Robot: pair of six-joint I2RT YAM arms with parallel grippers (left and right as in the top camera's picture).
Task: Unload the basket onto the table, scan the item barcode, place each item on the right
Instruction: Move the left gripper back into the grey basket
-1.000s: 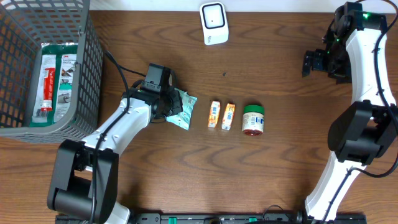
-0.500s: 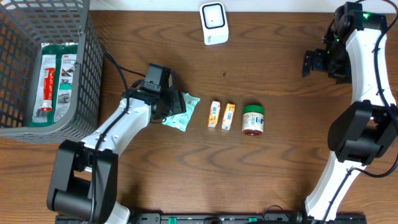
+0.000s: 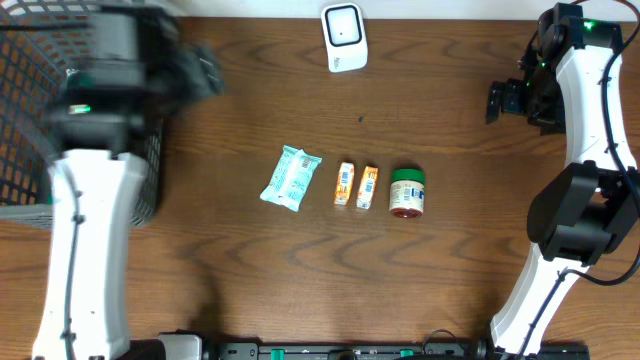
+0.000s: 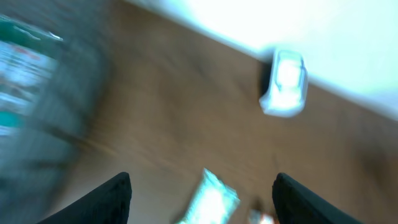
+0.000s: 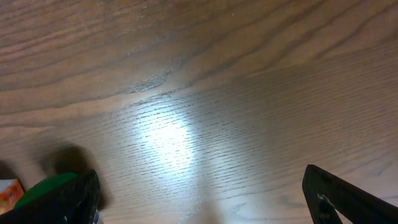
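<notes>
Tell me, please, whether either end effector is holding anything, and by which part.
Nothing is held. Both the left end effector and the right end effector stand open and empty; the teal packet lies free on the table.

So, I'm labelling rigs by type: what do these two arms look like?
Both are white shells with black joints. The right arm carries a thin black cable and a green light near its far end. The left arm is motion-blurred. The fingers are black.
</notes>
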